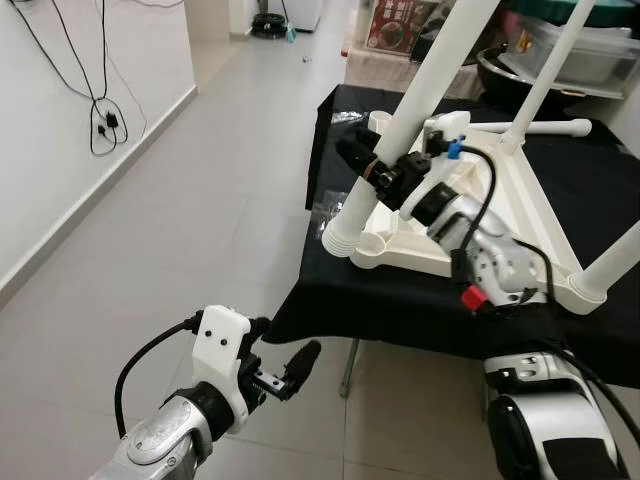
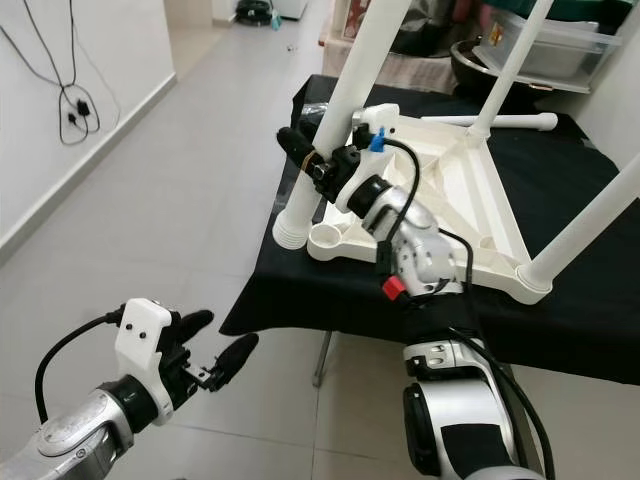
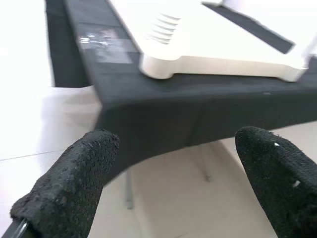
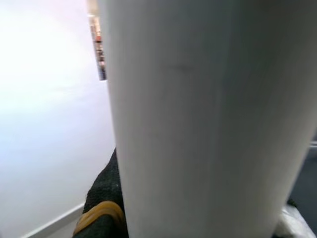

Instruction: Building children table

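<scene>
An upturned white plastic children's table (image 1: 470, 215) lies top-down on a black-clothed surface (image 1: 400, 310) in the right half of the frame, its round white legs pointing up and outward. One white tubular leg (image 1: 415, 110) rises steeply from beside the empty near-left corner socket toward the top centre; another (image 1: 545, 75) climbs from the far side toward the upper right, and a third (image 1: 612, 262) leans out at the right edge.

The right pincer (image 1: 362, 160), at centre frame, is clamped around that near-left leg a little above its ribbed base, black fingers closed against the tube; in the right wrist view the leg (image 4: 208, 119) spans nearly all of the frame, with one black finger (image 4: 106, 198) pressed beside it.

The left pincer (image 1: 290, 368) hangs at lower left over the grey tiled floor (image 1: 200, 220), short of the surface's edge. Its two black fingers (image 3: 74, 183) are spread wide and hold nothing; the left wrist view looks between them at the cloth's draped edge and the table's corner (image 3: 163, 64).

Black cables (image 1: 100, 120) hang on the white wall at upper left.
</scene>
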Controlling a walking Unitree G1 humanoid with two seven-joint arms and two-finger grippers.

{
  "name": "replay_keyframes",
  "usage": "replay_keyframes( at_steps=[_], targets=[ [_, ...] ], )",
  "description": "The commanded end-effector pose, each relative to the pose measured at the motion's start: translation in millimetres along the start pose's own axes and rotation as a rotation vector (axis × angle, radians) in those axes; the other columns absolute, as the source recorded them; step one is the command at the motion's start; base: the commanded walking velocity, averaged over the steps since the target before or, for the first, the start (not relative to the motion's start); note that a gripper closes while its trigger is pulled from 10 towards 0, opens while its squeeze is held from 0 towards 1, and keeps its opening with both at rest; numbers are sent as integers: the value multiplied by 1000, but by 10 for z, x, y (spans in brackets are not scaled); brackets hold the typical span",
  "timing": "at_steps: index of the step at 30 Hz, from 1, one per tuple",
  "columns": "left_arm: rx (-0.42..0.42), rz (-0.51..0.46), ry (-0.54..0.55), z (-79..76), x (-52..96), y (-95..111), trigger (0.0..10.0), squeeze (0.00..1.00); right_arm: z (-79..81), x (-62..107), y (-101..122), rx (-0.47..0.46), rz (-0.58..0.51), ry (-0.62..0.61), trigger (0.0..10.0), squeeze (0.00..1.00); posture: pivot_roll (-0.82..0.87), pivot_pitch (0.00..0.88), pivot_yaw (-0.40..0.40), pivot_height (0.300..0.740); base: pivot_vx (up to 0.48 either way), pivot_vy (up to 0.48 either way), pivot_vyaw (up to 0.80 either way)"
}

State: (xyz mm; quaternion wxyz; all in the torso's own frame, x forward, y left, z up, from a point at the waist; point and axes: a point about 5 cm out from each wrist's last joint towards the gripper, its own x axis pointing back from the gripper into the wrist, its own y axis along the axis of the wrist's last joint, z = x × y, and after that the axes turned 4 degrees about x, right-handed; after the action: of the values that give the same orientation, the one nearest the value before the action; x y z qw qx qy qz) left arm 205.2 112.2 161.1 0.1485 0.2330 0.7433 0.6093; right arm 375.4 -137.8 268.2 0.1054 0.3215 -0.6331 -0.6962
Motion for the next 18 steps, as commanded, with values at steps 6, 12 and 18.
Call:
replay_keyframes(
  at_steps=[6,12,18],
  targets=[
    [-32,-55,108,87,-45,71,10000,0,-74,-28,40,32,-66,-143,10000,0,138,86,-101,740,0,0,0],
    [-57,-80,132,107,-62,110,10000,0,-94,-59,41,26,-103,-203,10000,0,139,89,-102,740,246,0,0],
    [-59,-79,128,96,-73,100,10000,0,-83,-89,54,27,-123,-202,10000,0,140,100,-98,740,333,0,0]
  ],
)
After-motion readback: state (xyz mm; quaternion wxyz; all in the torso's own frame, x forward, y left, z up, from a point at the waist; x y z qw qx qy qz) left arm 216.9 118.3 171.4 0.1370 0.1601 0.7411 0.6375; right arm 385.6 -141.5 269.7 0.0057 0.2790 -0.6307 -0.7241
